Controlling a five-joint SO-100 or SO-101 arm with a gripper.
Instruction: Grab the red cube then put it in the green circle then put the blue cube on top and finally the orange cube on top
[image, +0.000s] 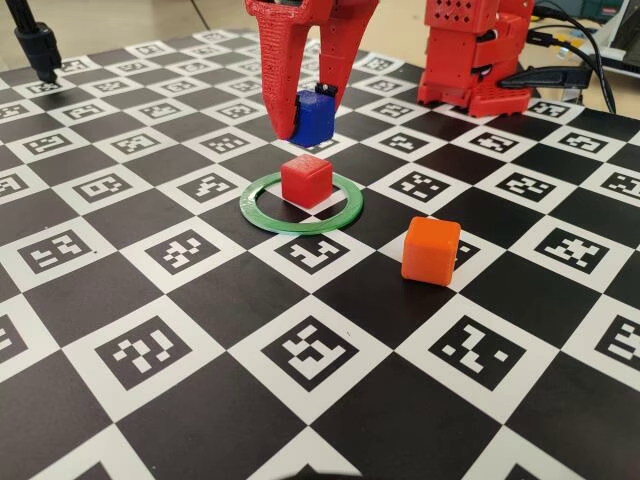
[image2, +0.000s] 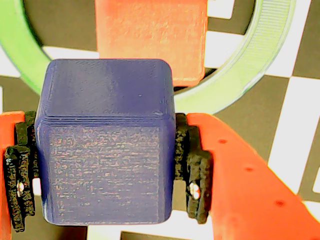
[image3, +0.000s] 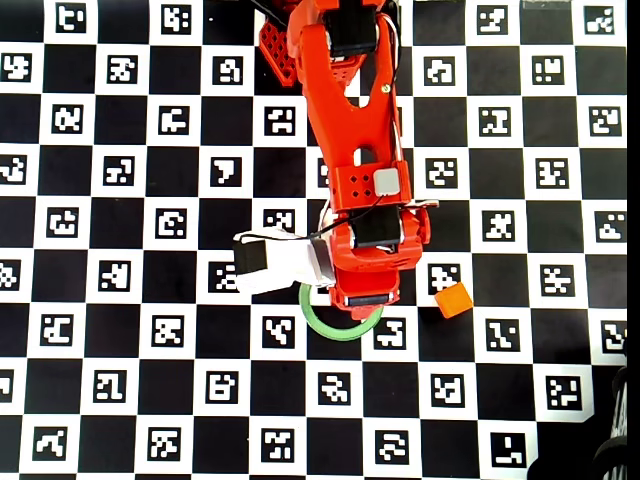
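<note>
Three cubes are showing, one of each colour. The gripper (image: 312, 122) is clamping the blue cube (image: 314, 117) between its black pads (image2: 194, 170), holding it off the board just beyond the far edge of the one green circle (image: 262, 214). The red cube (image: 305, 179) is sitting inside that ring. The orange cube (image: 431, 251) is resting on the checkered board (image: 200, 400), near right of the ring in the fixed view, apart from it.
</note>
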